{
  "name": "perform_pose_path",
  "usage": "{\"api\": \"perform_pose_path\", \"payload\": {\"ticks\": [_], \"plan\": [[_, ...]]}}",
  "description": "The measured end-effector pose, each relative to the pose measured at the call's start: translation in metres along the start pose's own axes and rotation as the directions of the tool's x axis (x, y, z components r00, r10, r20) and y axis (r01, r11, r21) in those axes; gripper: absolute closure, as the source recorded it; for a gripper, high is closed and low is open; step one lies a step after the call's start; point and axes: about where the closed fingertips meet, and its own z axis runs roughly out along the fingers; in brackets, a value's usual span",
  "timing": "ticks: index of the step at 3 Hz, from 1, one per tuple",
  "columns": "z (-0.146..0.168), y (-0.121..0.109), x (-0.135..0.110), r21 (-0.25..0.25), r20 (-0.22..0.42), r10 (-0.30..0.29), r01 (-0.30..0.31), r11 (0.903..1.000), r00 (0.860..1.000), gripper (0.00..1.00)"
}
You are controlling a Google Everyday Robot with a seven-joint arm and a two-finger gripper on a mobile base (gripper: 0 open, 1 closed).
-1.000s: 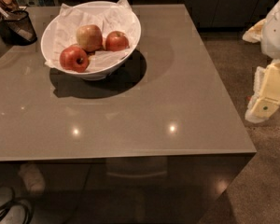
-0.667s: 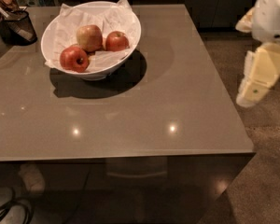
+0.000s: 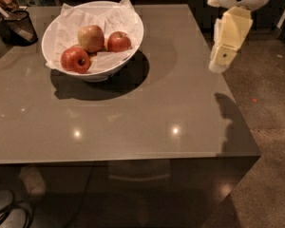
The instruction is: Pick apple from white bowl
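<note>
The white bowl (image 3: 135,41) stands at the table's far left, lined with crumpled white paper. It holds three apples. The small evenly red apple (image 3: 118,42) lies at the right inside the bowl. A larger yellowish-tan apple (image 3: 90,38) lies to its left, and a deeper-red apple (image 3: 76,60) with a dark stem dimple lies in front. My gripper (image 3: 220,61) hangs from the white arm at the upper right, over the table's right edge. It is well to the right of the bowl and apart from it.
The grey glossy table (image 3: 156,108) fills most of the view. A small dark cup (image 3: 18,26) with utensils stands at the far left corner behind the bowl. Dark speckled floor (image 3: 270,127) lies to the right of the table.
The arm and gripper have risen and moved left, from beside the table's right edge to above that edge. The bowl and apples have not moved.
</note>
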Motion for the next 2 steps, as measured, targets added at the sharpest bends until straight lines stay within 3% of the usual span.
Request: {"api": "perform_pose_path", "payload": {"ticks": [2], "plan": [[0.003, -0.015, -0.03, 0.051, 0.063, -0.025, 0.022, 0.9985, 0.998, 0.0]]}}
